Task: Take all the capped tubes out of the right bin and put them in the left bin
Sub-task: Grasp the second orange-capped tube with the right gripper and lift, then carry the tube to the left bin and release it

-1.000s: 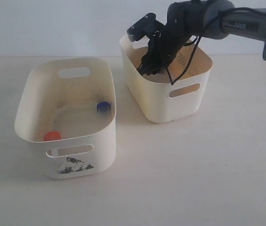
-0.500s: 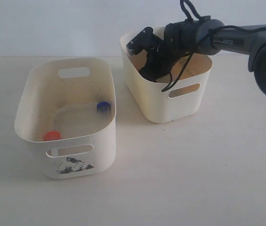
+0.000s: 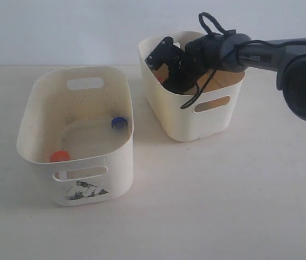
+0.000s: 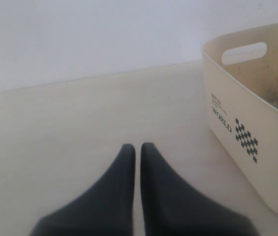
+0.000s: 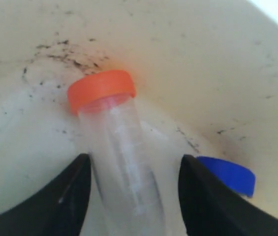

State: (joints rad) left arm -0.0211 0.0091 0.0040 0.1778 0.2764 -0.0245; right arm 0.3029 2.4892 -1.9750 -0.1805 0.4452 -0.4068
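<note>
My right gripper (image 5: 135,158) is down inside the right bin (image 3: 217,116), open, its jaws on either side of a clear capped tube with an orange cap (image 5: 114,137). One finger lies against the tube and a gap shows at the other. A blue-capped tube (image 5: 230,179) lies just beside it. In the exterior view the right gripper (image 3: 171,81) is sunk below the bin's rim. The left bin (image 3: 33,108) holds an orange-capped tube (image 3: 60,156) and a blue-capped tube (image 3: 119,122). My left gripper (image 4: 138,146) is shut and empty over the table, beside the left bin (image 4: 237,98).
The right bin's inner wall (image 5: 188,59) curves close behind the tubes and is speckled with dirt. A black cable loop (image 3: 209,24) stands up from the right arm above the bin. The two bins stand a short gap apart on the pale table (image 3: 223,189).
The right arm has sunk and leaned lower, taking the gripper from the right bin's rim deeper into the bin. The left bin and its two tubes have not moved.
</note>
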